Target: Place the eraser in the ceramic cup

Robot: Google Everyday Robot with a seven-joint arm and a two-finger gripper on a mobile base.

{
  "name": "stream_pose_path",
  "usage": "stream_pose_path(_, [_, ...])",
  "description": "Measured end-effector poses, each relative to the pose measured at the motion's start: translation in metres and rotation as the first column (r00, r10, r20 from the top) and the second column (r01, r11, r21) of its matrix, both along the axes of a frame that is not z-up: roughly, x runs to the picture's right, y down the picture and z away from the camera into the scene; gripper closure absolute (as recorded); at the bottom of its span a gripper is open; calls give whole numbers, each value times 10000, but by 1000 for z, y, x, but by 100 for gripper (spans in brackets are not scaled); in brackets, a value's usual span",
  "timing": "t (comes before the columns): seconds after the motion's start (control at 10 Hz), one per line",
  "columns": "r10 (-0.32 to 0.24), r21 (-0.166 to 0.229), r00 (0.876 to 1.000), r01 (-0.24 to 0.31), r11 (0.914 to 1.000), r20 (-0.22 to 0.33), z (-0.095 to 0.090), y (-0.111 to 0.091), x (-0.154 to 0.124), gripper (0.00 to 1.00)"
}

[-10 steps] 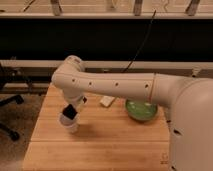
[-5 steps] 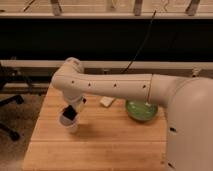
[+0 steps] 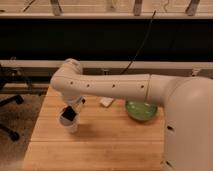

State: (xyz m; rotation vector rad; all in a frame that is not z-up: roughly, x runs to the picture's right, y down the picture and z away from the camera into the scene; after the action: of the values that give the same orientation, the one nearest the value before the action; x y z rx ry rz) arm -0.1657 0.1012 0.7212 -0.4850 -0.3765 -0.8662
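Note:
The white ceramic cup (image 3: pixel 68 123) stands on the left part of the wooden table (image 3: pixel 100 145). The black eraser (image 3: pixel 70 114) sits tilted at the cup's mouth, its lower end inside the rim. My gripper (image 3: pixel 74 106) is directly above the cup, under the bend of my white arm (image 3: pixel 110 87), at the eraser's upper end.
A green bowl (image 3: pixel 141 110) sits right of centre on the table. A small white block (image 3: pixel 106 102) lies just behind the arm, between cup and bowl. An office chair base (image 3: pixel 7 117) is off the table's left edge. My large white body fills the right side.
The arm has shifted slightly; the eraser has sunk lower into the cup's mouth.

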Motion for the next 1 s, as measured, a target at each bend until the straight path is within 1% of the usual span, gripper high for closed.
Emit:
stream_pose_path(0.1, [-217,-73,9997,218,9997,144,0,6,-12,100])
stream_pose_path(0.4, [-592,-144,9976,598,9981,363,1,13,-23,100])
stream_pose_path(0.7, [-823,-268,9953,837,9961,504,1,19,-29,100])
stream_pose_path(0.8, [-857,-290,9950,873,9958,521,2,21,-29,98])
stream_pose_path(0.9, [-779,-288,9956,795,9964,518,1,19,-28,90])
stream_pose_path(1.0, [-759,-203,9959,770,9968,487,4,15,-24,82])
